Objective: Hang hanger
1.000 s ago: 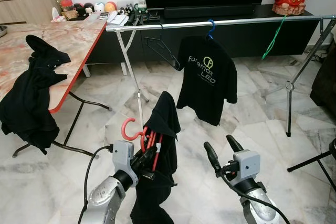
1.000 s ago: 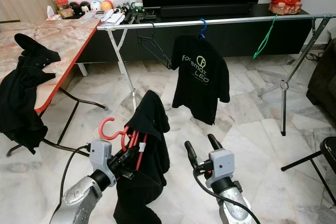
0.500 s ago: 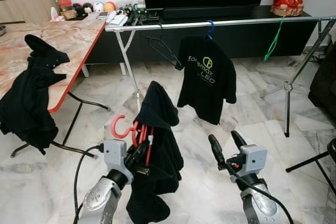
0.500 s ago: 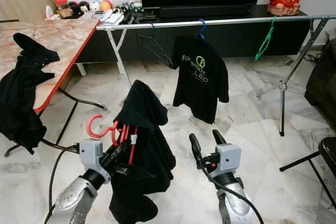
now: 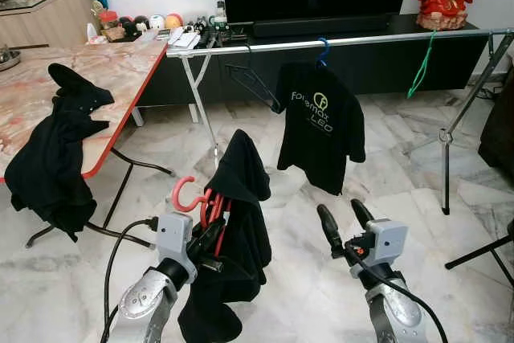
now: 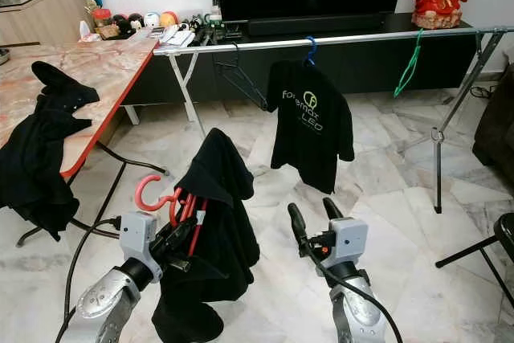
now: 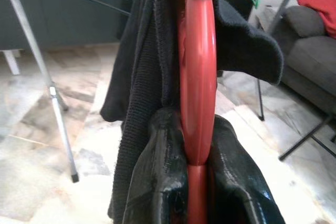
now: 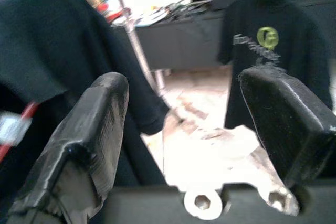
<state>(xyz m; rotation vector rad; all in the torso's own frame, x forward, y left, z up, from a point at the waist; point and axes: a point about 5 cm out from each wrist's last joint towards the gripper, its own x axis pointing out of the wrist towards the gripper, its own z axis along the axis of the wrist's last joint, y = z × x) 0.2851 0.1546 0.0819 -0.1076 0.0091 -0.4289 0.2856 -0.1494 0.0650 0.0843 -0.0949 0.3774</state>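
one red hanger (image 5: 199,201), one empty black hanger (image 5: 253,84), one blue hanger (image 5: 322,44), one green hanger (image 5: 421,70), three black garments, two grippers.

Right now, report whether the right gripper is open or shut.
Open: the right gripper holds its two fingers apart with nothing between them.

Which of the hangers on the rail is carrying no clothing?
The black hanger, hanging bare on the metal rail beside the table. The blue hanger carries the black printed T-shirt; the red hanger sits in the left gripper.
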